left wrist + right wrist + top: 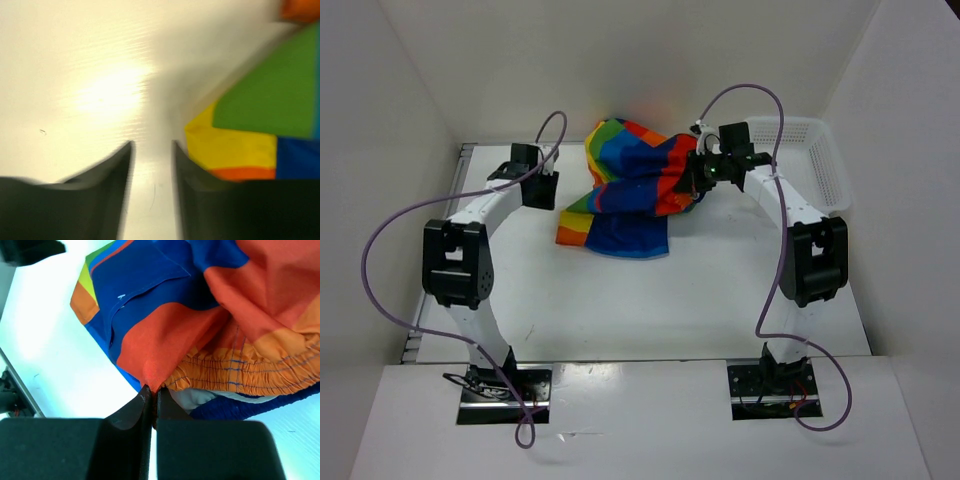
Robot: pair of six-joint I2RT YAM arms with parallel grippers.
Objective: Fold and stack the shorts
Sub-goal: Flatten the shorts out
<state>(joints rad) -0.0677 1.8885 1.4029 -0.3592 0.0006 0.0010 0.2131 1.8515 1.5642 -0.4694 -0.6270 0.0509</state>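
Observation:
The rainbow shorts [630, 185] lie crumpled at the back middle of the table, with the right side lifted. My right gripper [692, 184] is shut on a pinch of their red cloth near the orange elastic waistband [250, 367]; the fingertips [152, 391] meet with the fabric between them. My left gripper [544, 194] hovers just left of the shorts. In the left wrist view, which is blurred, its fingers [120, 165] stand a little apart over bare table. Nothing is between them, and the yellow and green corner of the shorts [250, 120] lies just to their right.
A white plastic lattice basket [825, 165] stands at the back right, behind the right arm. White walls close in the table on the left, back and right. Purple cables loop off both arms.

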